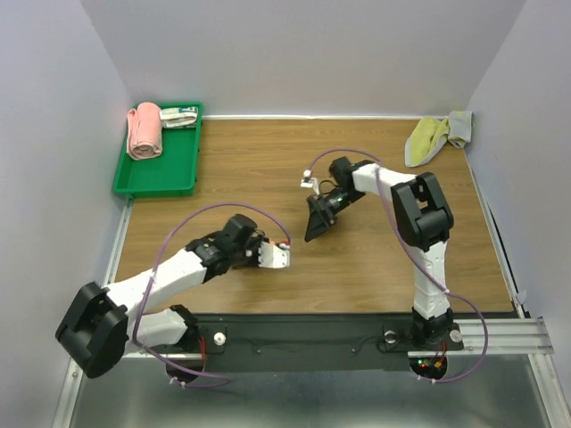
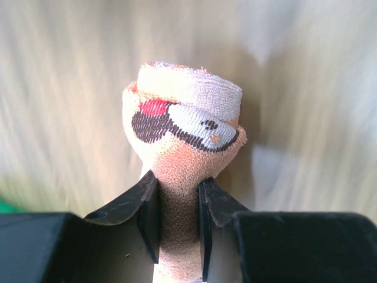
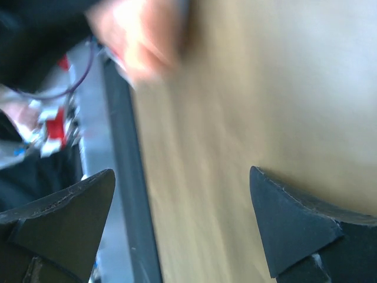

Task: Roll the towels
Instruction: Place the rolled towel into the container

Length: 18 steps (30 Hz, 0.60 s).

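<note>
Top: left hand [image 1: 264, 252] near-centre over desk [image 1: 357, 267], grasping rolled orange towel [image 1: 278, 257]. Right hand [image 1: 317, 221] just beside it, released. Yellow-green towel [image 1: 434, 135] lies unrolled in far right corner. Pink roll [image 1: 144, 131] sits in green tray [image 1: 152, 183], far left.
Left wrist: orange towel pinched low, so the loose top wrap may unwind.
Right wrist: blurred, right hand spread wide and empty. It could clip the orange towel.

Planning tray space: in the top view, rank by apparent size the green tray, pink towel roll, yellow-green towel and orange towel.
1. green tray
2. yellow-green towel, crumpled
3. pink towel roll, only slightly smaller
4. orange towel, rolled, partly hidden in the left tool
</note>
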Available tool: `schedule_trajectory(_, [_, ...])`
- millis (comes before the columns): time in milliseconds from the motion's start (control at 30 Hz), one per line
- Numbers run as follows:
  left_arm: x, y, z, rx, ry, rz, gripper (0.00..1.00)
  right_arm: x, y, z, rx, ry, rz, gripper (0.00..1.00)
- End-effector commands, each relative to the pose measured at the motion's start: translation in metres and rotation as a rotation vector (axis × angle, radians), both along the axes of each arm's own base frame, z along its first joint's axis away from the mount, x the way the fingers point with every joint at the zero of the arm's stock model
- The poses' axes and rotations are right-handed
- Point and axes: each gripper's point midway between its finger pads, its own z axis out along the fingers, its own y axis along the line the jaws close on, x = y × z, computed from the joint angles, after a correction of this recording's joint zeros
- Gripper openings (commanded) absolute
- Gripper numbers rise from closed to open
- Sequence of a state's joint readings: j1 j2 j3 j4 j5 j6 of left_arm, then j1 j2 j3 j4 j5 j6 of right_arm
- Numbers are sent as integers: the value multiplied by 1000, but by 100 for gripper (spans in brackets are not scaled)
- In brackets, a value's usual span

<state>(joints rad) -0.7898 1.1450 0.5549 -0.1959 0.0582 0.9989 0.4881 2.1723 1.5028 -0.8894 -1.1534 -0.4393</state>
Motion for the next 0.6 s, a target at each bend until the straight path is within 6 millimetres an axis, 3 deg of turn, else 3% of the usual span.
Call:
schedule_trajectory(0, [26, 13, 52, -60, -80, 1, 0, 46, -44, 21, -53, -101, -129, 100])
schedule_trajectory(100, [69, 37, 93, -106, -168, 64, 0, 58, -59, 37, -49, -132, -171, 100])
schedule_trajectory(133, [86, 37, 120, -123, -235, 32, 0, 60, -65, 39, -52, -135, -182, 100])
schedule_trajectory(167, [105, 61, 132, -122, -266, 93, 0, 60, -66, 41, -51, -137, -186, 100])
schedule_trajectory(200, [120, 68, 134, -114, -267, 102, 0, 58, -68, 42, -52, -132, -189, 100])
schedule_trajectory(233, [143, 72, 168, -141, -347, 100, 0, 56, -70, 43, -55, -133, -190, 100])
schedule_trajectory(267, [165, 98, 168, -132, -344, 160, 0, 54, -71, 43, -56, -133, -189, 100])
schedule_trajectory(300, [180, 107, 181, -140, -371, 164, 0, 52, -72, 42, -57, -132, -188, 100])
schedule_trajectory(333, [199, 113, 220, -177, -454, 147, 0, 51, -73, 44, -56, -136, -189, 100])
schedule_trajectory(367, [220, 133, 215, -175, -447, 174, 0, 48, -74, 41, -61, -126, -187, 100])
schedule_trajectory(400, [234, 151, 228, -177, -492, 192, 0, 47, -75, 41, -60, -124, -190, 100])
schedule_trajectory(433, [246, 158, 236, -177, -519, 183, 0, 45, -75, 40, -62, -121, -186, 100])
schedule_trajectory(467, [260, 164, 259, -164, -586, 158, 0, 45, -76, 40, -62, -124, -187, 100])
schedule_trajectory(500, [278, 172, 244, -154, -565, 160, 0, 43, -76, 39, -64, -118, -186, 100])
schedule_trajectory(567, [301, 188, 268, -167, -640, 157, 0, 41, -77, 36, -69, -105, -186, 100])
